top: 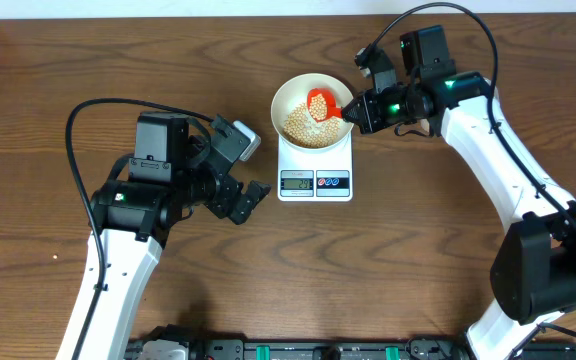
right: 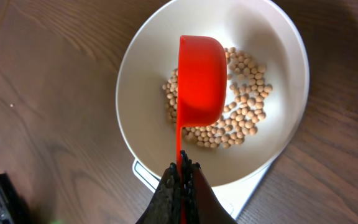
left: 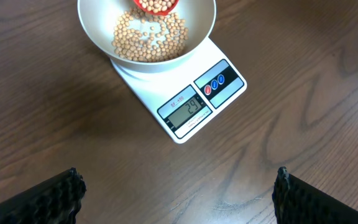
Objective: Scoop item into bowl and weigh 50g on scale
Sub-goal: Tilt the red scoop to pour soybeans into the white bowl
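Note:
A white bowl [top: 312, 112] stands on the white scale [top: 315, 172]. A layer of tan beans [top: 304, 125] lies in the bowl. My right gripper [top: 356, 110] is shut on the handle of a red scoop [top: 322, 102], which it holds over the bowl. In the right wrist view the scoop [right: 201, 78] is held upright above the beans [right: 241, 115], its handle in the jaws [right: 183, 171]. My left gripper [top: 249, 198] is open and empty above the table left of the scale. The left wrist view shows the bowl [left: 98, 28], beans [left: 148, 37], scoop [left: 157, 5] and scale display [left: 187, 107].
The clear plastic container is out of view. Bare wooden table [top: 418, 250] lies all around the scale. The right arm [top: 498, 150] reaches in from the right, the left arm [top: 138, 200] from the lower left.

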Action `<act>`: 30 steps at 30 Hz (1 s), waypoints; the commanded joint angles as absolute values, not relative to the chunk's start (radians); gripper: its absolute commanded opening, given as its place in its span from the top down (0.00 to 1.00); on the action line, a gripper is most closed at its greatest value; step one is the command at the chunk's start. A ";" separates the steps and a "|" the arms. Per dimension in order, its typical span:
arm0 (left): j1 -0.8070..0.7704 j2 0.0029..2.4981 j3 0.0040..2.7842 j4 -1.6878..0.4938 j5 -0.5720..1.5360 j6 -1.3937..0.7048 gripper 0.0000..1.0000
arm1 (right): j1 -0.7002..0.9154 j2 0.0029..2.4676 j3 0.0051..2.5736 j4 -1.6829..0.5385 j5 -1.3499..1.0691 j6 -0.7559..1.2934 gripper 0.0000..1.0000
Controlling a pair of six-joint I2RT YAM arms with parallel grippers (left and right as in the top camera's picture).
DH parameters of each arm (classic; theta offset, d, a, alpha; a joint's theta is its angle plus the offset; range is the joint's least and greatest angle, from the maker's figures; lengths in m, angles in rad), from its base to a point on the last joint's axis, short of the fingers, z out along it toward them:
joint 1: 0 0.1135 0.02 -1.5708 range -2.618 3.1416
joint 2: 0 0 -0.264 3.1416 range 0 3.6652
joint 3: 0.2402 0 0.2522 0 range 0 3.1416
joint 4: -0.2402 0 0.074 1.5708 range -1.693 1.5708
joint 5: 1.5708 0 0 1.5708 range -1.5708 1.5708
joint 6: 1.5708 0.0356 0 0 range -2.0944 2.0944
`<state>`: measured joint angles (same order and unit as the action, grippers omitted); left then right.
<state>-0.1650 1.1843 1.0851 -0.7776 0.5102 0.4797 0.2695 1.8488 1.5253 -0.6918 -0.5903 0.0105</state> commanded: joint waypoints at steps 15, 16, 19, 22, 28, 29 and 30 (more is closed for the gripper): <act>-0.167 1.190 1.109 -0.777 0.505 0.497 0.01 | 0.209 1.843 1.552 -0.687 -0.733 -0.005 0.99; -0.167 1.190 1.109 -0.777 0.505 0.497 0.02 | 0.209 1.843 1.552 -0.687 -0.733 -0.005 0.99; -0.167 1.190 1.109 -0.777 0.505 0.497 0.01 | 0.209 1.843 1.552 -0.688 -0.734 -0.005 0.99; -0.167 1.190 1.109 -0.777 0.505 0.497 0.01 | 0.209 1.843 1.552 -0.688 -0.736 -0.005 0.99; -0.167 1.190 1.109 -0.777 0.505 0.497 0.01 | 0.210 1.843 1.552 -0.688 -0.731 -0.017 0.99; -0.167 1.190 1.109 -0.777 0.505 0.497 0.01 | 0.211 1.843 1.552 -0.689 -0.727 -0.025 0.99; -0.167 1.190 1.109 -0.777 0.505 0.497 0.01 | 0.214 1.843 1.552 -0.689 -0.710 -0.025 0.99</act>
<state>-0.1650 1.1843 1.0851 -0.7776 0.5102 0.4797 0.2173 1.8488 1.5253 -0.6903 -0.7105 0.0063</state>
